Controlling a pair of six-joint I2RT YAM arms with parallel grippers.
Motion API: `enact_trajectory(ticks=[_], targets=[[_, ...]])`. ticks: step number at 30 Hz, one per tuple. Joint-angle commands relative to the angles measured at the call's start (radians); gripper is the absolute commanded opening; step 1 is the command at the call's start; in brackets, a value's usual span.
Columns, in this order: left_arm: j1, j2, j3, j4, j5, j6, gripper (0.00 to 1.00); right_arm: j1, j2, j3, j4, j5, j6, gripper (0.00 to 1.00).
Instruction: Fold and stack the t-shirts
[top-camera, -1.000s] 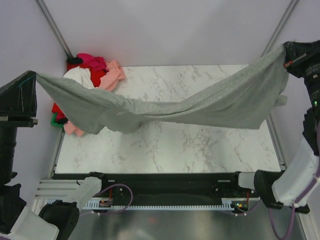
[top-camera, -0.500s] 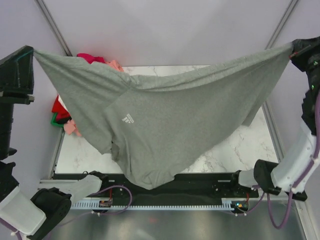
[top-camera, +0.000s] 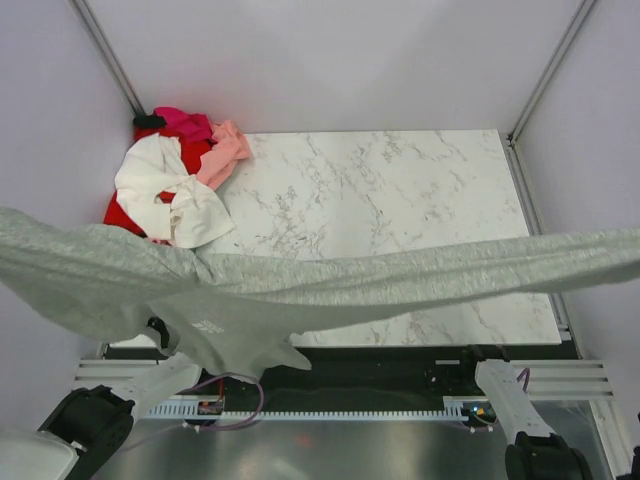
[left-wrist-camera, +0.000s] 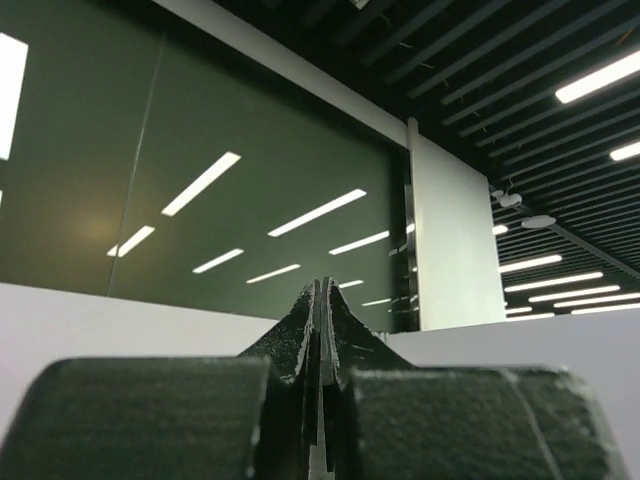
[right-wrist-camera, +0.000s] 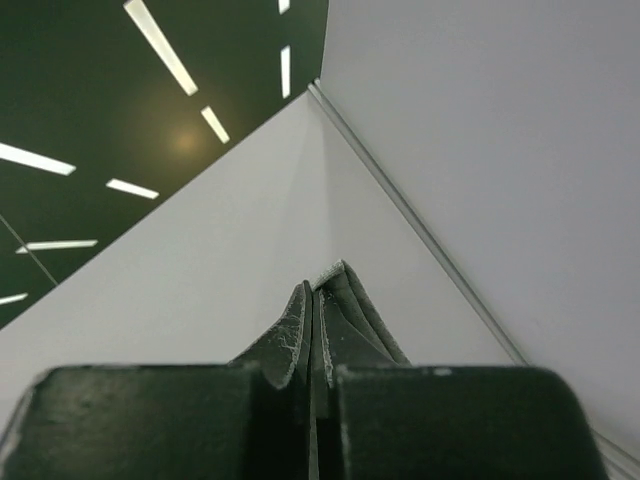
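Note:
The grey t-shirt (top-camera: 330, 290) hangs stretched in the air across the near part of the marble table (top-camera: 400, 190), running off both side edges of the top view, its white logo (top-camera: 208, 326) low on the left. Both grippers are outside the top view. In the left wrist view my left gripper (left-wrist-camera: 322, 300) points up at the ceiling with its jaws pressed shut. In the right wrist view my right gripper (right-wrist-camera: 318, 295) is shut with a grey cloth edge (right-wrist-camera: 352, 288) at its tip. The other t-shirts lie heaped at the table's far left: white (top-camera: 160, 185), red (top-camera: 192, 152), pink (top-camera: 228, 148), magenta (top-camera: 185, 120).
Enclosure walls stand close on the left, right and back, with metal corner posts (top-camera: 105, 50). The arm bases (top-camera: 90, 430) and a black rail (top-camera: 380, 380) with cables run along the near edge.
Both arms have swung up and toward the near edge, out of the top view. The grey shirt went from spread open to a stretched band low in view, uncovering the pile.

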Motion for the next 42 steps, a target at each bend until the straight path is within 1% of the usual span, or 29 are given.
enact_trajectory(ticks=[1, 4, 8, 11, 14, 16, 18, 19, 20, 21, 22, 24, 25, 26, 27, 28, 29, 31, 32, 33, 34, 35, 36, 37, 38, 39, 40, 41, 42], targets=[[-0.002, 0.024, -0.017, 0.086, 0.047, 0.019, 0.02, 0.066, -0.033, -0.062, 0.19, 0.15, -0.087, 0.0], [-0.004, 0.063, -0.014, 0.094, 0.052, 0.064, 0.02, 0.069, 0.023, -0.005, 0.179, 0.15, -0.141, 0.0], [-0.004, 0.133, -0.04, 0.069, 0.0, 0.13, 0.02, 0.069, 0.104, -0.028, 0.17, 0.118, -0.167, 0.0], [-0.004, 0.184, -0.107, 0.054, -0.078, 0.179, 0.02, 0.069, 0.164, -0.102, 0.155, 0.142, -0.175, 0.0], [-0.004, 0.291, -0.12, 0.006, -0.169, 0.228, 0.02, 0.069, 0.248, -0.197, 0.146, 0.162, -0.187, 0.0], [-0.001, 0.389, -0.121, -0.008, -0.19, 0.283, 0.02, 0.069, 0.302, -0.271, 0.146, 0.179, -0.184, 0.0], [0.053, 0.451, -0.132, -0.02, -0.165, 0.248, 0.02, 0.069, 0.385, -0.348, 0.159, 0.184, -0.177, 0.0], [0.083, 0.519, -0.141, -0.02, -0.143, 0.236, 0.02, 0.069, 0.415, -0.375, 0.19, 0.185, -0.174, 0.0], [0.154, 0.55, -0.152, -0.009, -0.085, 0.182, 0.02, 0.069, 0.469, -0.404, 0.214, 0.182, -0.175, 0.0], [0.191, 0.59, -0.175, -0.002, -0.05, 0.104, 0.02, 0.069, 0.498, -0.46, 0.245, 0.182, -0.177, 0.0], [0.238, 0.662, -0.185, 0.014, 0.004, 0.076, 0.02, 0.069, 0.558, -0.484, 0.297, 0.192, -0.178, 0.0], [0.265, 0.754, -0.218, 0.07, 0.027, 0.042, 0.02, 0.069, 0.621, -0.557, 0.392, 0.213, -0.178, 0.0], [0.274, 0.803, -0.219, 0.084, 0.061, 0.033, 0.02, 0.069, 0.698, -0.573, 0.414, 0.245, -0.172, 0.0], [0.289, 0.927, -0.193, 0.099, 0.075, 0.029, 0.02, 0.069, 0.739, -0.584, 0.434, 0.26, -0.161, 0.0], [0.295, 0.992, -0.166, 0.107, 0.088, 0.029, 0.02, 0.069, 0.785, -0.593, 0.47, 0.265, -0.155, 0.0], [0.298, 1.07, -0.131, 0.104, 0.113, 0.03, 0.02, 0.066, 0.878, -0.588, 0.487, 0.267, -0.14, 0.0], [0.3, 1.2, -0.06, 0.1, 0.113, 0.045, 0.02, 0.064, 0.927, -0.588, 0.517, 0.258, -0.141, 0.0], [0.3, 1.329, 0.007, 0.098, 0.116, 0.058, 0.02, 0.063, 1.091, -0.53, 0.551, 0.25, -0.144, 0.0], [0.3, 1.38, 0.058, 0.106, 0.11, 0.053, 0.02, 0.063, 1.148, -0.463, 0.555, 0.241, -0.153, 0.0], [0.3, 1.478, 0.078, 0.113, 0.106, 0.055, 0.02, 0.063, 1.206, -0.425, 0.555, 0.238, -0.155, 0.0], [0.3, 1.514, 0.089, 0.15, 0.099, 0.053, 0.02, 0.063, 1.312, -0.389, 0.558, 0.229, -0.16, 0.0], [0.303, 1.546, 0.091, 0.173, 0.089, 0.038, 0.05, 0.063, 1.364, -0.349, 0.56, 0.216, -0.176, 0.0], [0.305, 1.571, 0.095, 0.195, 0.081, 0.029, 0.1, 0.063, 1.414, -0.272, 0.557, 0.212, -0.177, 0.0], [0.306, 1.61, 0.101, 0.21, 0.078, 0.019, 0.14, 0.06, 1.501, -0.231, 0.555, 0.204, -0.183, 0.09], [0.311, 1.621, 0.106, 0.24, 0.076, 0.001, 0.22, 0.057, 1.539, -0.19, 0.548, 0.196, -0.192, 0.24], [0.312, 1.624, 0.106, 0.245, 0.072, -0.007, 0.51, 0.054, 1.575, -0.1, 0.513, 0.183, -0.193, 0.49], [0.317, 1.608, 0.101, 0.232, 0.049, -0.019, 0.62, 0.044, 1.63, -0.058, 0.492, 0.167, -0.192, 0.98], [0.32, 1.591, 0.092, 0.225, 0.043, -0.025, 0.69, 0.04, 1.65, 0.032, 0.459, 0.158, -0.184, 0.98], [0.321, 1.562, 0.077, 0.218, 0.041, -0.027, 0.78, 0.032, 1.661, 0.062, 0.393, 0.137, -0.166, 0.98]])
